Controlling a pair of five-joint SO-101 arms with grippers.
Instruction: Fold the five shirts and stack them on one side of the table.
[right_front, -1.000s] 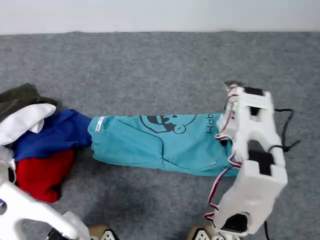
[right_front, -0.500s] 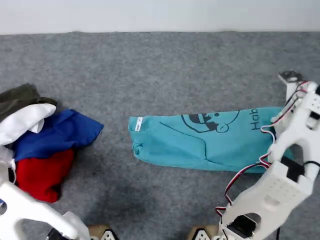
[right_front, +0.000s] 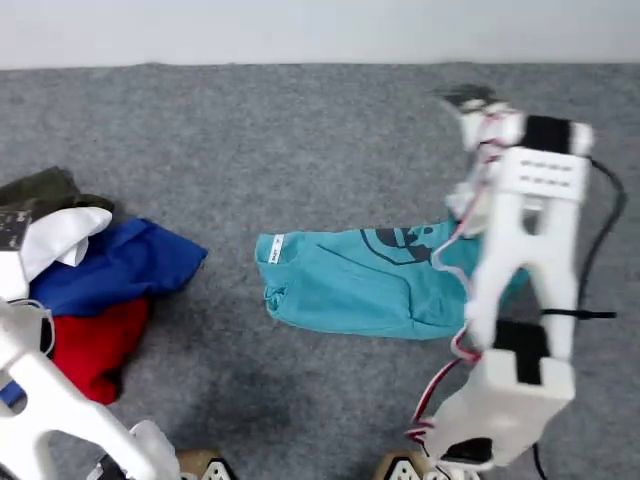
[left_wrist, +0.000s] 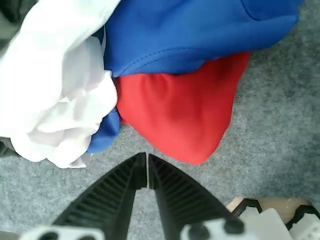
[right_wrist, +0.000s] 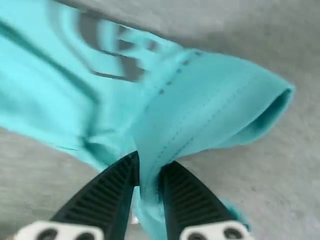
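Observation:
A teal shirt (right_front: 350, 285) with a dark print lies folded lengthwise in the middle of the grey table. Its right end is raised off the table, and my right gripper (right_wrist: 147, 167) is shut on that hem (right_wrist: 200, 115). In the high view the right gripper (right_front: 465, 215) sits under the white right arm (right_front: 525, 250). A pile at the left holds a white shirt (right_front: 55, 240), a blue shirt (right_front: 120, 262), a red shirt (right_front: 95, 345) and a dark olive shirt (right_front: 35, 190). My left gripper (left_wrist: 147, 165) is shut with nothing in it, just short of the red shirt (left_wrist: 175, 110).
The table is covered in grey felt (right_front: 300, 130), with a pale wall along its far edge. The right arm's cables (right_front: 600, 230) hang out to the right. The left arm (right_front: 40, 400) rises from the front left corner, beside the pile.
The right gripper first dragged the teal shirt to the right, then lifted its right end and carried it back toward the middle. The left arm has shifted slightly by the pile.

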